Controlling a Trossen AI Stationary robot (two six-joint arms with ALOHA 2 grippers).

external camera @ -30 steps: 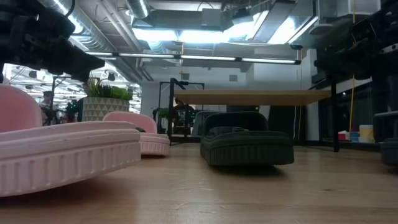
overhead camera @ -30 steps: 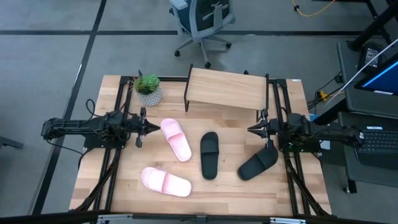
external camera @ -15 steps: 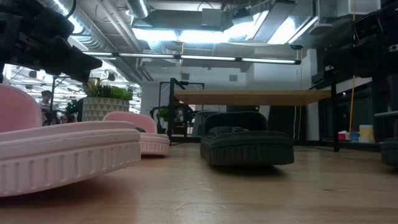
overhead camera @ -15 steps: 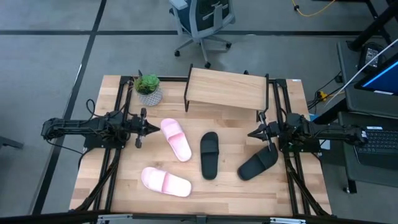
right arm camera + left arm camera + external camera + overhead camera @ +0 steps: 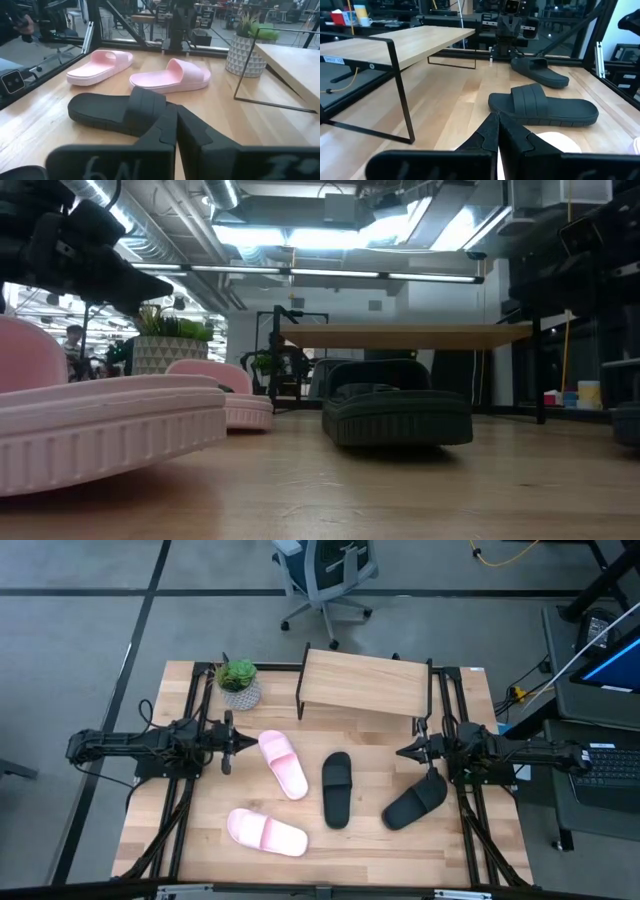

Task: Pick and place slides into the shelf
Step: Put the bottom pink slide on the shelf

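Four slides [image 5: 336, 789] lie loose on the table [image 5: 370, 845], none on the shelf [image 5: 363, 683] at its far edge. Left gripper [image 5: 243, 741] and right gripper [image 5: 401, 750], both pinched together and empty, flank them, probably poised to start.

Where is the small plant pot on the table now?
In the high view the plant pot stands at the table's far left corner, just left of the shelf and beyond the nearer pink slide.

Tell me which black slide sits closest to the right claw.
The angled black slide by the table's right edge, just below the right claw. The other black slide lies straight in the table's middle, farther off.
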